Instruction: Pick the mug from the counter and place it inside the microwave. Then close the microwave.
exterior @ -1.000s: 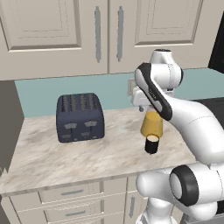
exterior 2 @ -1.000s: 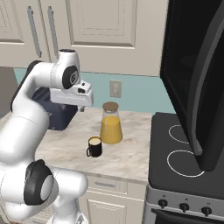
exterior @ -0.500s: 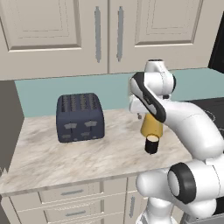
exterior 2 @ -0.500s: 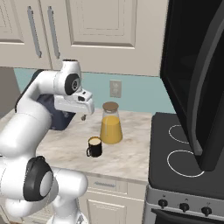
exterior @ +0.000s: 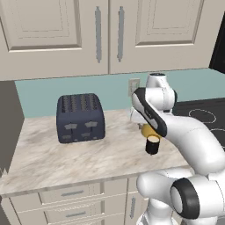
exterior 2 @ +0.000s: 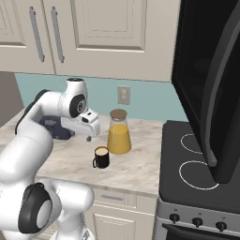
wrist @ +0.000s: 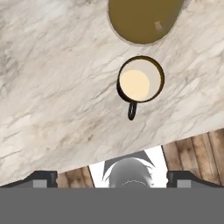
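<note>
— Standing on the counter (exterior 2: 70, 161) near its front edge, the mug (exterior 2: 101, 157) is upright, handle toward the edge.
— Anything crowding it?
— A cork-topped flask (exterior 2: 118, 132) of orange liquid stands just behind it; the toaster (exterior: 81, 117) is well apart to the left.
— And the gripper (exterior 2: 89, 137)?
— It hangs above the counter, beside the mug. Its fingers are spread.
— The microwave (exterior 2: 208, 79)?
— Its door is open over the stovetop (exterior 2: 199, 164).

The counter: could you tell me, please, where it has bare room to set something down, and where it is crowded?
The widest bare patch of the counter lies between the toaster and the mug, running to the front edge. A strip in front of the toaster is free too. It is crowded by the stovetop: the mug stands close in front of the flask, with the gripper hanging just above.
</note>
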